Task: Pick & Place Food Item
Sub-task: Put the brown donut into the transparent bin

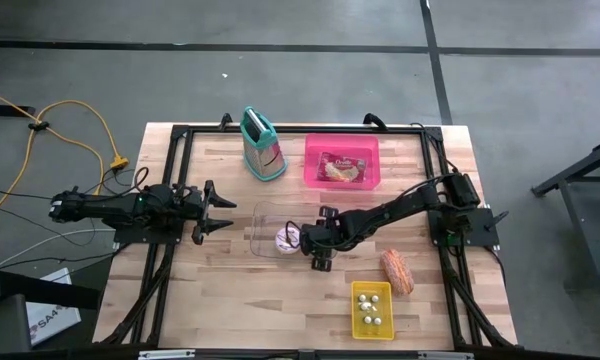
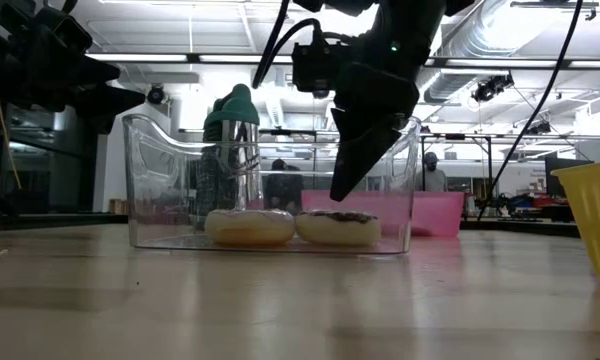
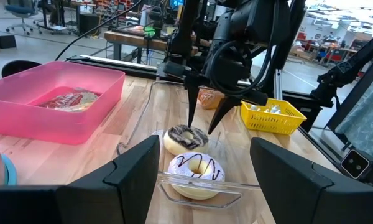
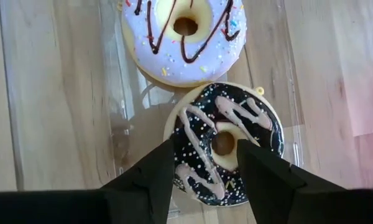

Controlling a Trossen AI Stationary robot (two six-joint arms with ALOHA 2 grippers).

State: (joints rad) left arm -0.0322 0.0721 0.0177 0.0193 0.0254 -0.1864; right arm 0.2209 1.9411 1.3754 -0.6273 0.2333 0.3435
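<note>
On the counter (image 1: 220,290), at the frame's center, we see a clear bin (image 1: 270,230) holding both donuts side by side, so the chocolate donut (image 4: 221,146) looks delivered beside the white-iced donut (image 4: 183,37). Our right tool (image 4: 205,168) hangs pointing down just over it, fingers parted and empty. Our left tool (image 1: 218,208) waits open at the left of the frame, aimed at the bin.

Two doughnuts (image 4: 222,144) side by side in the clear tub (image 2: 145,180), mid-table (image 1: 230,290)
</note>
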